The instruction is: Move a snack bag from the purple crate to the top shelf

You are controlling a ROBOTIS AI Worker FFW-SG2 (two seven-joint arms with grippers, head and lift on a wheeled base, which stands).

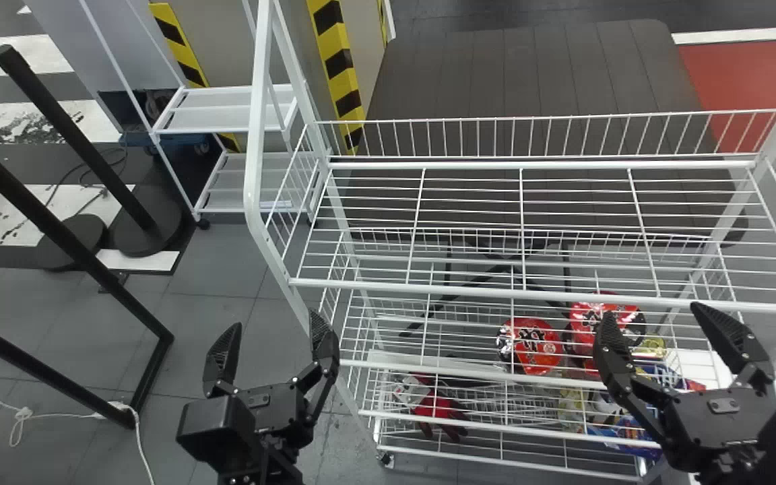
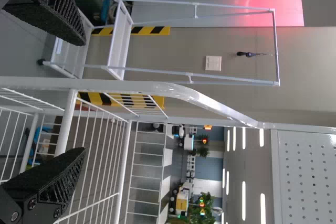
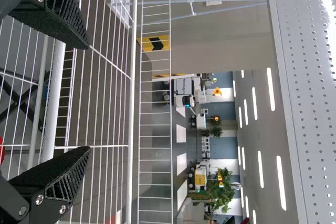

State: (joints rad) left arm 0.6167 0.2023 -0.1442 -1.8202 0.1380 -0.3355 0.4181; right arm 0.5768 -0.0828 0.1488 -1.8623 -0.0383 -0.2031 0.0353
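At the left, in front of a white wire rack [image 1: 251, 168], the robot's left end effector [image 1: 273, 320] is level, its two black fingers spread apart with nothing between them. To its right, the rack's upper wire shelf [image 1: 428, 289], likely the goal, spans the middle and right of the scene; its wire sides make it an open basket. Lower down, seen through the wires, red gloves [image 1: 438, 409] lie toward the left. Farther right, a round red snack bag [image 1: 529, 343] sits beside a second red bag [image 1: 587, 320], with blue packets [image 1: 630, 426] nearer and lower. Which bag is meant, and whether a purple crate holds any, I cannot tell. At the right, the right end effector [image 1: 653, 312] also has its fingers apart, holding nothing, near the bags in outline but not gripping them. The job looks barely begun: picking, lifting and placing all appear to remain.
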